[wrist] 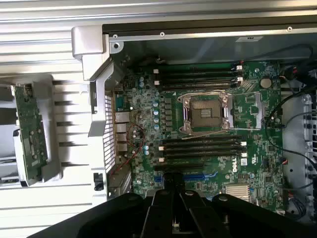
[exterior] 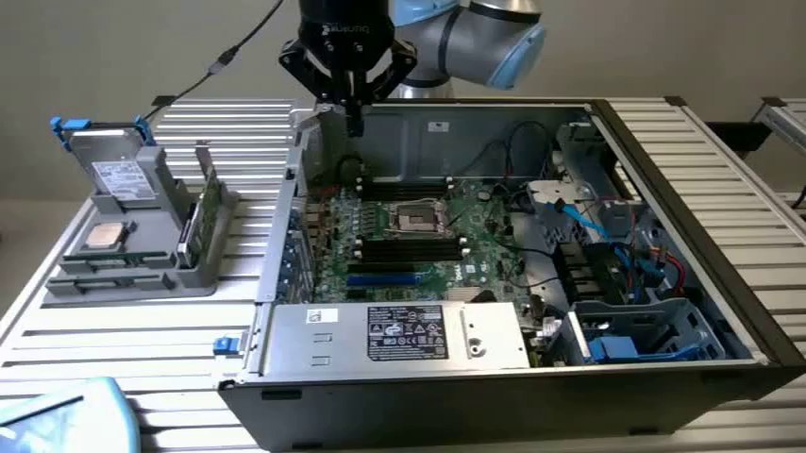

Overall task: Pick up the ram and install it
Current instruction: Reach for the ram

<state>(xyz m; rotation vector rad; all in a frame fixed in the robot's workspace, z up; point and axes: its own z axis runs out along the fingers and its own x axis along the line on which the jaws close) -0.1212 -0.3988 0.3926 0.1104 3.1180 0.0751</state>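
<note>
Beside the case (exterior: 504,401), ram (exterior: 202,222) on edge, long axis square to case wall, pincer (exterior: 354,118) closed, empty

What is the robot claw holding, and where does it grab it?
Nothing. The gripper is shut and empty; the ram stands in its grey holder.

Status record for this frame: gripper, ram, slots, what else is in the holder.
gripper: shut, holding nothing, above the rear of the open case
ram: on edge in the grey holder, on the exterior view's left of the case; not touched
ram slots: black, look empty, on two sides of the CPU socket
also in holder: hard drive, processor chip
progress: ram not yet picked up
</note>
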